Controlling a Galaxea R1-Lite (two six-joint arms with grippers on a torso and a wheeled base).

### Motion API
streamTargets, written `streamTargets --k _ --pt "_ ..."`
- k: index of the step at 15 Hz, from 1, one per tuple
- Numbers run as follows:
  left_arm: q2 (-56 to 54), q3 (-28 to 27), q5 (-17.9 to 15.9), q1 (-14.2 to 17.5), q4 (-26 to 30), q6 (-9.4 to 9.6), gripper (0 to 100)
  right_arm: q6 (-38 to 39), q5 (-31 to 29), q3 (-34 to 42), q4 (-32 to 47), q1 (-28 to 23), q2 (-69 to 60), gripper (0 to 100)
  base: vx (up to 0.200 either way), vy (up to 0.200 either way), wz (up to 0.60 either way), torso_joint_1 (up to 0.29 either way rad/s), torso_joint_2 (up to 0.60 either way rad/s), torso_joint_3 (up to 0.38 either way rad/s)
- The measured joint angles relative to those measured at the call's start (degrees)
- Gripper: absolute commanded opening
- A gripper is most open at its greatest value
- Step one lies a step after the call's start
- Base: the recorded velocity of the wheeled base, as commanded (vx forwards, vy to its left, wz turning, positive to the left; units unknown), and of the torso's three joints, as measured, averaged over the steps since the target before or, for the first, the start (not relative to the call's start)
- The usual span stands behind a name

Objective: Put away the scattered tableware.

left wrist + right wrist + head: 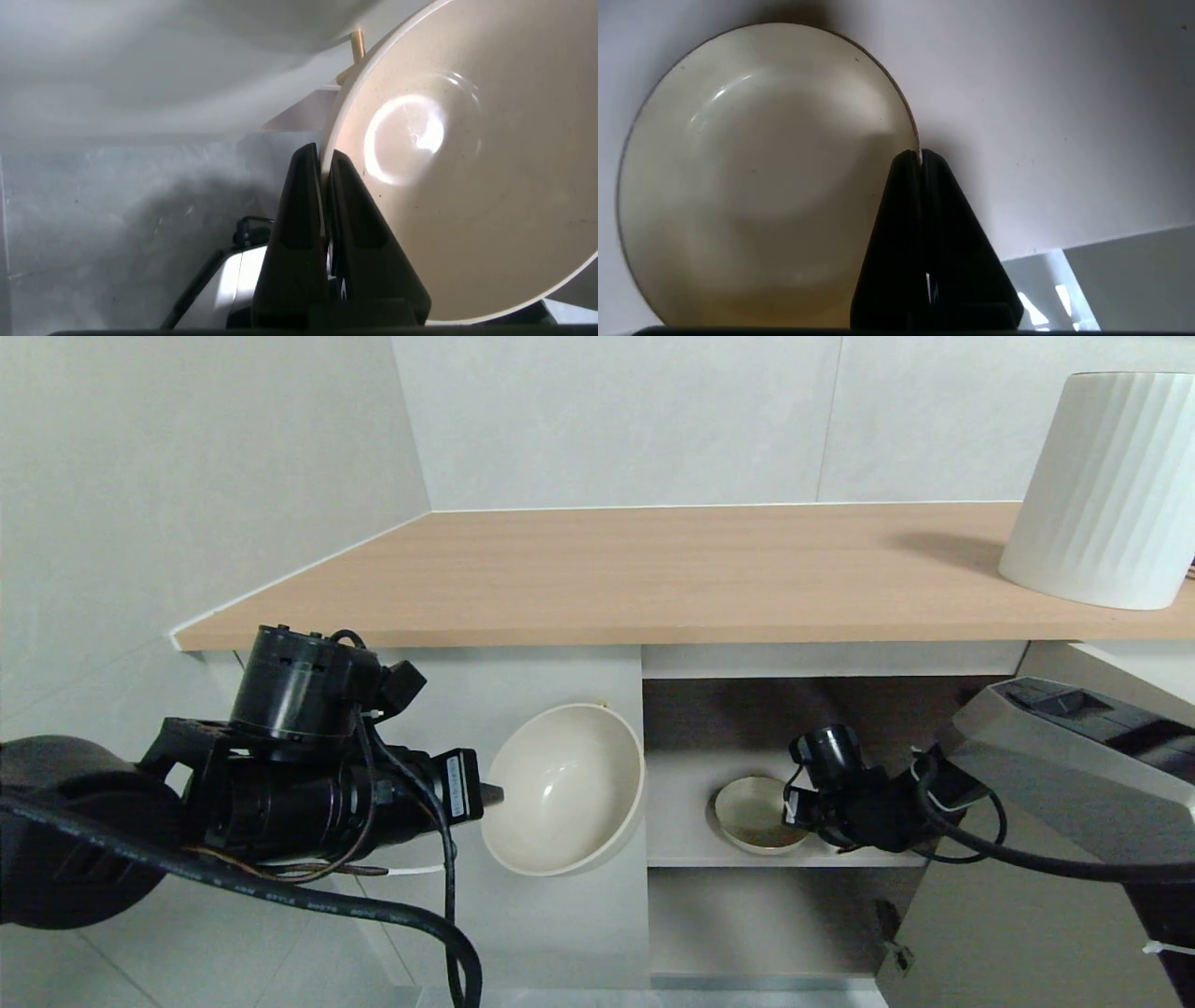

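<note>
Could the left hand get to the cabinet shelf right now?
Probably only partly. The left hand, shut on the bowl, is just beside the shelf, but the right hand, shut on the plate, takes up much of it; only the strip left of the plate is bare.

One large cream bowl [565, 789]; one small shallow dish [758, 814]; so two pieces of tableware in all; one tall white ribbed tub [1106, 485]; one pale wooden desk [653, 569]; one open cupboard shelf [681, 835]; two grippers, one left gripper [495, 793] and one right gripper [792, 807].
</note>
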Motion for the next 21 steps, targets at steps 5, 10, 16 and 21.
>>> streamTargets --k 5,10,16,21 --pt "0.41 -0.1 0.0 0.0 0.0 -0.01 0 -0.02 -0.11 -1.18 0.02 -0.68 0.71 100 0.0 0.0 0.0 0.0 0.0 0.0" --pt "0.83 -0.18 0.05 -0.02 -0.05 -0.01 0 -0.05 -0.02 -1.88 0.05 -0.74 1.12 100 0.0 0.0 0.0 0.0 0.0 0.0" --pt "3.04 -0.4 0.55 -1.49 -0.13 -0.04 0 -0.41 1.48 1.62 0.52 -0.74 -2.02 100 0.0 0.0 0.0 0.0 0.0 0.0" --pt "10.08 -0.46 5.03 -6.56 -0.33 0.11 0 -3.34 10.2 10.17 0.73 0.15 -15.01 100 0.0 0.0 0.0 0.0 0.0 0.0"
